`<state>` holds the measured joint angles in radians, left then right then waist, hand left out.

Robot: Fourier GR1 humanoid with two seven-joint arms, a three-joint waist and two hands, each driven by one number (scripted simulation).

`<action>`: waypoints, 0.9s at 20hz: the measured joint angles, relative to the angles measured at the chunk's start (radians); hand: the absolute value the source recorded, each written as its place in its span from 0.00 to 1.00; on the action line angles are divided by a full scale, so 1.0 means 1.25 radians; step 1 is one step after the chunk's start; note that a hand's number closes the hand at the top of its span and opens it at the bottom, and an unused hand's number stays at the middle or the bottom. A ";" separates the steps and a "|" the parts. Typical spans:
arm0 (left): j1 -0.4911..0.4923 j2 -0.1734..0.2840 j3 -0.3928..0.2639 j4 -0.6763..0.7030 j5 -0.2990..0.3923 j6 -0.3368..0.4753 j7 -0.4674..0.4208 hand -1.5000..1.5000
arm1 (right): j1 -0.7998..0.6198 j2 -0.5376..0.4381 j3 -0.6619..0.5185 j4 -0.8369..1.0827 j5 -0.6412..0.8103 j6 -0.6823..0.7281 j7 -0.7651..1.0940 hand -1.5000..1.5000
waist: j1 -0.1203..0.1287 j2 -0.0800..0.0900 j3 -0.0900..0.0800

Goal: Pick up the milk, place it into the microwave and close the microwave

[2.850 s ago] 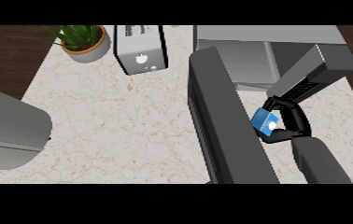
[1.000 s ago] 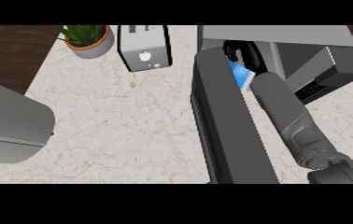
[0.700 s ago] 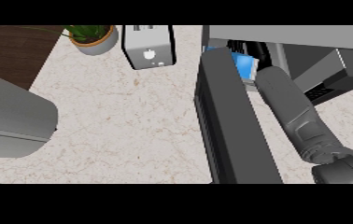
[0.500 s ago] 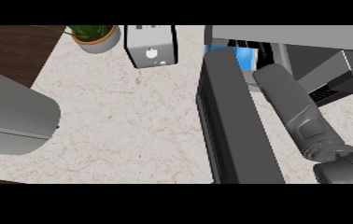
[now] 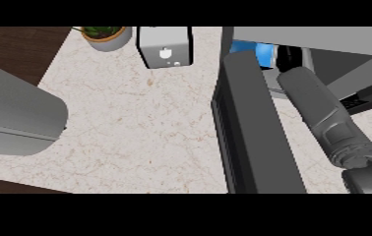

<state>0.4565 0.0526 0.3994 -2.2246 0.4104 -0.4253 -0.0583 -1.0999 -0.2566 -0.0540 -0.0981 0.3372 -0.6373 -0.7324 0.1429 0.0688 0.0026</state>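
Head view first, and we go straight to the milk [image 5: 251, 53]: a bright blue patch showing in the mouth of the microwave [image 5: 305, 36], just under its grey top and above the upper end of the open door [image 5: 254, 132]. We judge it to be inside or right at the threshold; whether it rests on the floor of the cavity we cannot tell. Our right hand [image 5: 288, 58] is a dark shape just beside the carton, reaching in ahead of the long grey forearm [image 5: 320, 112], and its fingers are hidden, so we cannot tell whether they have hold of the carton or not. That arm runs alongside the door because the opening is the only way in. Closing the door comes only once that arm is out of the way. Out on the bench [image 5: 145, 122], well apart to the left, stand a toaster [image 5: 166, 47] and a potted plant [image 5: 105, 35]. Our left hand shows nowhere; only a grey rounded object at the left edge.
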 measured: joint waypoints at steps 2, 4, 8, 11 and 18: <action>-0.006 0.002 0.000 0.004 -0.008 0.000 -0.004 0.00 | 0.005 -0.016 0.007 0.028 0.013 -0.060 0.053 0.00 | 0.005 0.006 -0.001; -0.010 0.005 0.001 0.013 -0.020 -0.001 -0.006 0.00 | 0.002 -0.022 0.015 0.041 0.023 -0.094 0.079 0.00 | 0.009 0.008 -0.001; -0.022 0.012 0.002 0.021 -0.035 0.000 -0.007 0.00 | -0.003 -0.013 0.022 0.029 0.030 -0.082 0.055 0.00 | 0.014 0.009 0.002; -0.030 0.015 -0.008 0.029 -0.047 -0.004 -0.005 0.00 | -0.010 -0.008 0.025 0.025 0.035 -0.065 0.039 0.00 | 0.013 0.009 0.003; -0.054 0.031 -0.037 0.055 -0.065 -0.033 -0.008 0.00 | -0.017 0.005 0.021 0.023 0.033 0.013 -0.004 0.00 | 0.007 0.007 0.002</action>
<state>0.3888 0.0918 0.3538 -2.1564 0.3290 -0.4664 -0.0686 -1.1214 -0.2502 -0.0280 -0.0699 0.3788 -0.6211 -0.7374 0.1518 0.0777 0.0055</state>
